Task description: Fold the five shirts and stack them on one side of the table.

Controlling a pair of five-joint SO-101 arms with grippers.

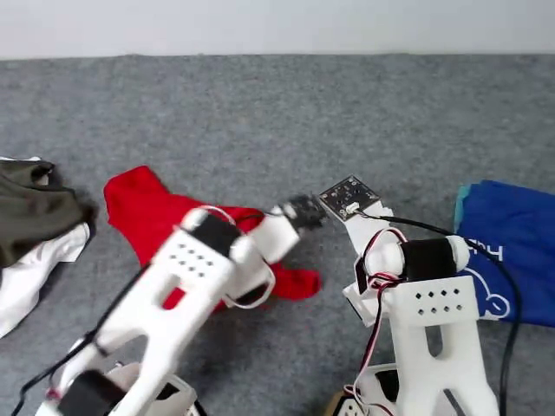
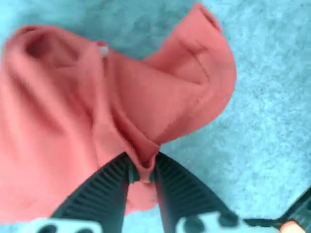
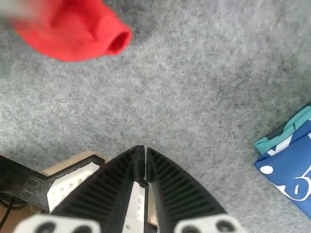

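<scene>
One thin pinch only: crumpled red fabric shirt, bunched toward eight o'clock on the grey carpeted table, clamped at a fold by the left gripper. Toward four o'clock, right gripper pressed together on nothing. Further out: blue printed shirt at three o'clock, olive shirt atop white shirt at nine. Likely risk: slips free from so small a bite, or drags bunched instead of spreading.

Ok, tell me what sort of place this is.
Likely a robot lab bench, not a home: a grey carpeted table, the left pincer shut on a red shirt, a blue shirt lying aside.
</scene>
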